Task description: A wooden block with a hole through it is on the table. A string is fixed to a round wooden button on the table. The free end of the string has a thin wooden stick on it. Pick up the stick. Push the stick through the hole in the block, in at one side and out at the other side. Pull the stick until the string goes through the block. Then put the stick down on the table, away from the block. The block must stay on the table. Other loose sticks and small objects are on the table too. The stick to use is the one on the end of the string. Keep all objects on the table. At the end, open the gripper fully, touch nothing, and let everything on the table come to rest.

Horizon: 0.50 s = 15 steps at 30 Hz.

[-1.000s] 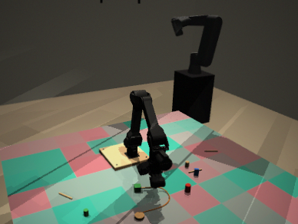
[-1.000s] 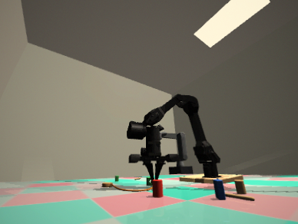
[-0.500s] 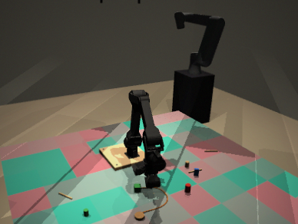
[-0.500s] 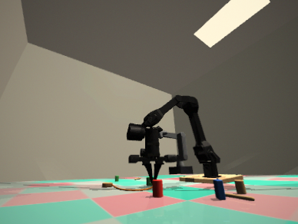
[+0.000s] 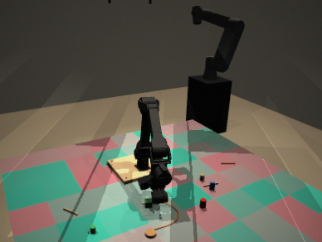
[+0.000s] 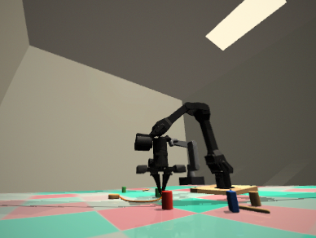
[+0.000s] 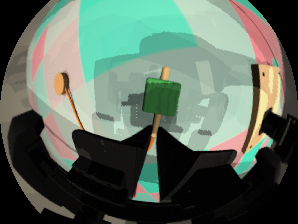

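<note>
The green block [image 5: 148, 203] [image 6: 158, 191] [image 7: 162, 97] stands on the table. The thin wooden stick [image 7: 157, 123] runs through its hole; a short end shows beyond the block's far side and the rear part on the gripper's side. My gripper [image 6: 161, 191] [image 7: 154, 129] is shut on the rear part of the stick, just outside the block, pointing down low over the table. The orange string [image 5: 178, 215] [image 6: 138, 200] [image 7: 74, 108] curves from the gripper to the round wooden button [image 5: 150, 233] [image 6: 113, 196] [image 7: 61, 83]. The fingertips are hidden in the top view.
A red cylinder [image 5: 202, 203] [image 6: 167, 200], a blue block [image 5: 212, 186] [image 6: 232, 201] beside a loose stick [image 6: 256, 209], and a tan cylinder [image 5: 202, 177] stand to the right. A loose stick [image 5: 70, 211] and green cylinder [image 5: 93, 229] lie left. The arm's base stands on a wooden board [image 5: 120, 169].
</note>
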Each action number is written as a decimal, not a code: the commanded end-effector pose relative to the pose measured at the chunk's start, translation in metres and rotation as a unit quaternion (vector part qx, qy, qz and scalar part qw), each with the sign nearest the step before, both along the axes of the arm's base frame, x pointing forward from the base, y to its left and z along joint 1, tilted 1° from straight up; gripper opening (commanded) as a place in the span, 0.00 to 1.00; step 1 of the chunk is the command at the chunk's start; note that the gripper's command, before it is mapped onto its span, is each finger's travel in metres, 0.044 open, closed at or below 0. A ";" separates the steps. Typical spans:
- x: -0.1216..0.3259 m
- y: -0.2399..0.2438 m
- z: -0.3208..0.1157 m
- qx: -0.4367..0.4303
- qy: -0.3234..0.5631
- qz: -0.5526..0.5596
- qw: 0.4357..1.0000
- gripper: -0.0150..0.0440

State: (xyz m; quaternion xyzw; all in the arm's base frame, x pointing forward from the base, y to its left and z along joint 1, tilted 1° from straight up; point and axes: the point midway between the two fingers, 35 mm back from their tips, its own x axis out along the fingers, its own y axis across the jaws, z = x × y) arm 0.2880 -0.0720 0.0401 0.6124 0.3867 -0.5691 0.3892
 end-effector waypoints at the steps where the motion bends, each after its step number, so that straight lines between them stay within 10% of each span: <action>1: -0.002 -0.004 0.000 0.002 -0.002 0.002 1.000 0.25; 8: -0.005 -0.013 0.000 0.002 -0.001 0.001 1.000 0.25; 15: -0.004 -0.011 0.000 0.000 0.000 0.000 1.000 0.46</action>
